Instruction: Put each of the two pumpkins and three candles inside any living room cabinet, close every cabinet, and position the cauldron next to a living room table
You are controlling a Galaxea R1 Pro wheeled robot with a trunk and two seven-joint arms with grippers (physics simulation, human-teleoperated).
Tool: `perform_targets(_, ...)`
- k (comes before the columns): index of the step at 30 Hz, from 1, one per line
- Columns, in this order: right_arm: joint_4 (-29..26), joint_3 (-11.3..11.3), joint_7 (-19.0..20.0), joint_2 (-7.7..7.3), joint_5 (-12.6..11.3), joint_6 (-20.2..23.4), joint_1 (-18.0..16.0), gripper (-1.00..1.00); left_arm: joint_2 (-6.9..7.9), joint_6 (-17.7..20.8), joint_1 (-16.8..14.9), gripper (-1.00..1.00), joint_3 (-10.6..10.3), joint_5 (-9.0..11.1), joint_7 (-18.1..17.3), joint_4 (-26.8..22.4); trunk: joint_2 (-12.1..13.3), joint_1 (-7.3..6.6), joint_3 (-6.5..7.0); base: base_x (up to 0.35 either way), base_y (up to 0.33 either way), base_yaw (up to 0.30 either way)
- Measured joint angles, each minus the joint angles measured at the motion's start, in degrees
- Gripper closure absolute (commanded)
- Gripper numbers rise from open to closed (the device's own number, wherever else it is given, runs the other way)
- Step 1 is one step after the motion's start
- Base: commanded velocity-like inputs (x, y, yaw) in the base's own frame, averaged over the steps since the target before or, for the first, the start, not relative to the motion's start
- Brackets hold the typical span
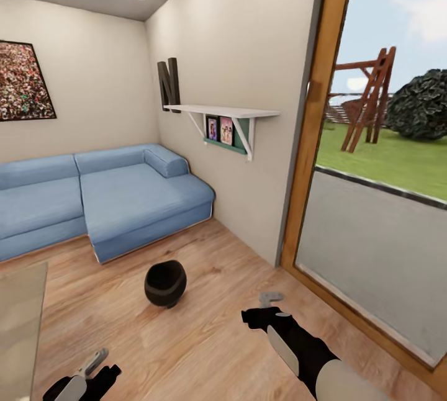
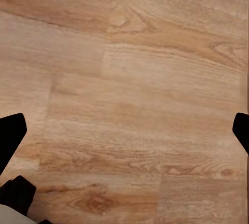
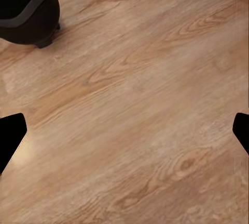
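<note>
The cauldron (image 1: pixel 166 283) sits on the wood floor (image 1: pixel 205 339) between the blue sofa (image 1: pixel 118 196) and right claw (image 1: pixel 270 297).

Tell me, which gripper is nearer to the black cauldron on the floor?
Right. The right gripper hangs open over bare wood floor just beside the cauldron. The left gripper, also open and empty, is lower in the head view, farther from it.

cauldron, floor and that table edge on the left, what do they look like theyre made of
Cauldron: looks like dark metal, matte black with a duller grey band at the mouth; could be plastic.
Floor: wood planks or laminate, visible grain and knots, soft sheen.
Table: seemingly glass, a pale translucent top with floor showing through.
</note>
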Motion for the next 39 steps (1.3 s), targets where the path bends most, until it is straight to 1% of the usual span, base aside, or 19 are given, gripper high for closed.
perform_targets(7, -0.01, 0.00, 0.00, 0.09, 0.11, 0.12, 0.00, -1.00, 0.00, 0.00, 0.00, -1.00, 0.00, 0.00, 0.00, 0.00, 0.00, 0.00, 0.00, 0.341, -0.112, 0.270)
perform_targets(16, -0.04, 0.01, 0.00, -0.06, -0.06, 0.11, 0.00, -1.00, 0.00, 0.01, 0.00, -1.00, 0.01, -0.05, 0.01, -0.01, 0.00, 0.00, -0.02, 0.341, -0.013, 0.248)
perform_targets(39, 0.01, 0.00, 0.07, -0.13, 0.26, 0.22, 0.01, -1.00, -0.01, 0.00, -0.01, -1.00, 0.00, 0.02, 0.01, 0.01, 0.00, 0.00, -0.13, 0.339, 0.000, 0.011)
